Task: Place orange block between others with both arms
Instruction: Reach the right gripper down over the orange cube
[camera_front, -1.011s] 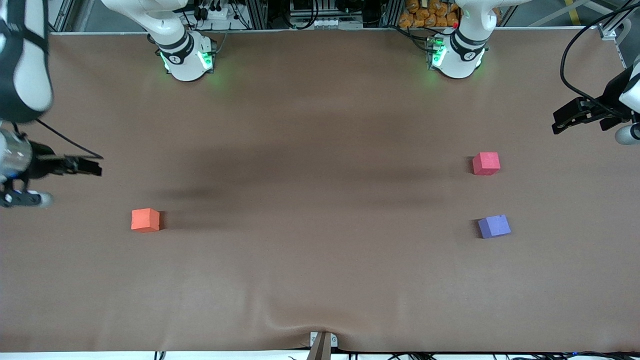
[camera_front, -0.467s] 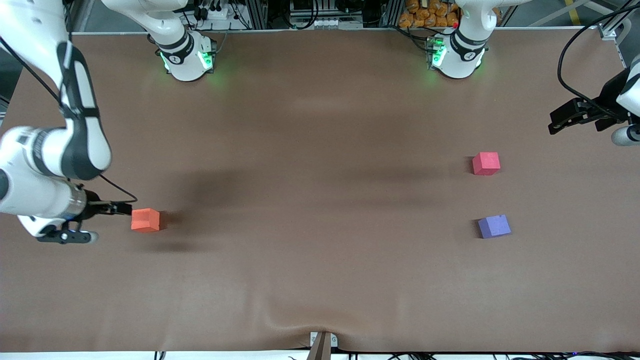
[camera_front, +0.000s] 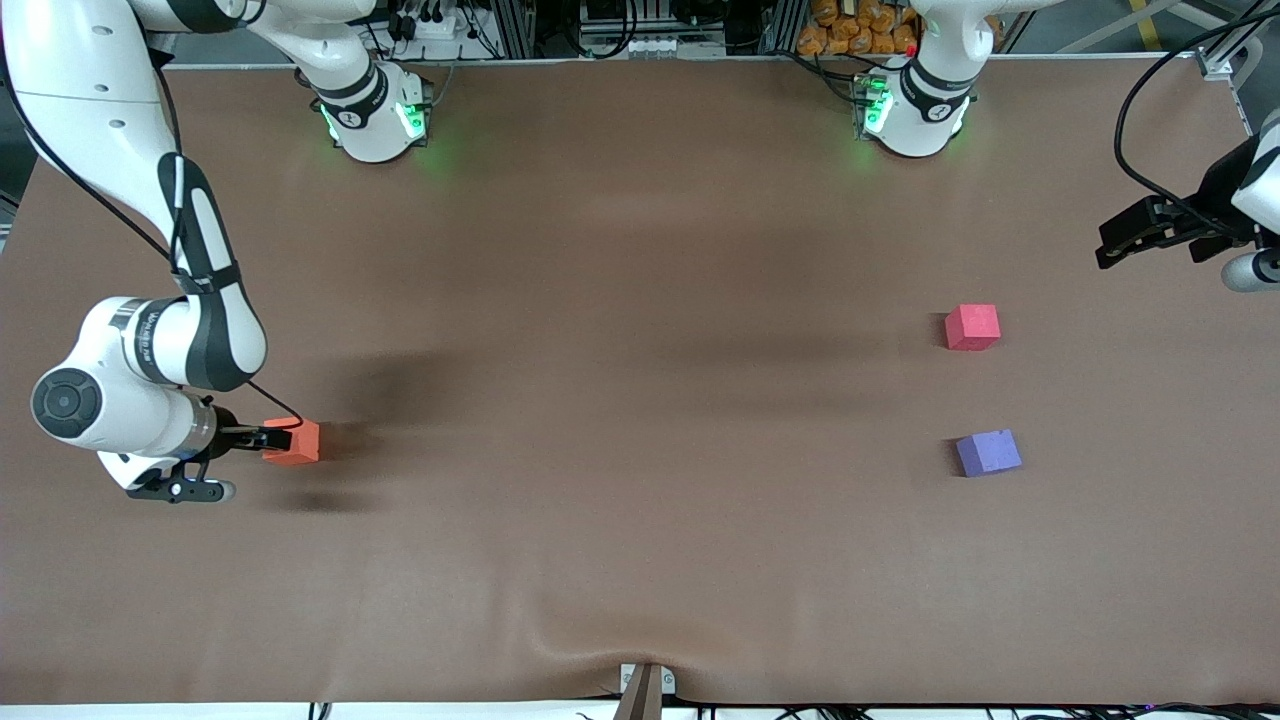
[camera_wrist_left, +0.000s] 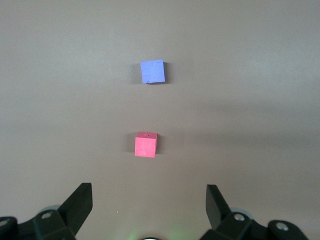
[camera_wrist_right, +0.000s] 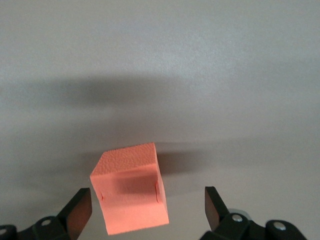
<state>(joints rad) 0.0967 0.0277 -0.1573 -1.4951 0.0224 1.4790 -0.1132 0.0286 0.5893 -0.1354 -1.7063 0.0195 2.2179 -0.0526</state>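
Right hand (camera_front: 268, 438) low over the table (camera_front: 640, 560) at the right arm's end, fingers spread wide, with the orange block (camera_front: 296, 442) sitting at the mouth of the fingers and not yet gripped. In the right wrist view the block (camera_wrist_right: 131, 187) lies between the two fingertips (camera_wrist_right: 79, 206) with a gap at each side, and its faces stand slightly skewed to the fingers (it is turned a little on the table). Step in hand, as judged: the grasp. To do it well, the hand should advance until the block sits deep between the fingers, and turn at the wrist so the pads meet flat faces rather than corners; the foam likely yields, so a light, centred squeeze should serve. Closing too soon could pinch one edge and spin the block away.

Left hand (camera_front: 1135, 232) waits in the air over the left arm's end of the table, fingers likewise wide apart and empty. Ahead of it lie the red block (camera_wrist_left: 146, 144) and, farther from it, the purple block (camera_wrist_left: 152, 71), well apart from each other; the gap between them is the orange block's goal.
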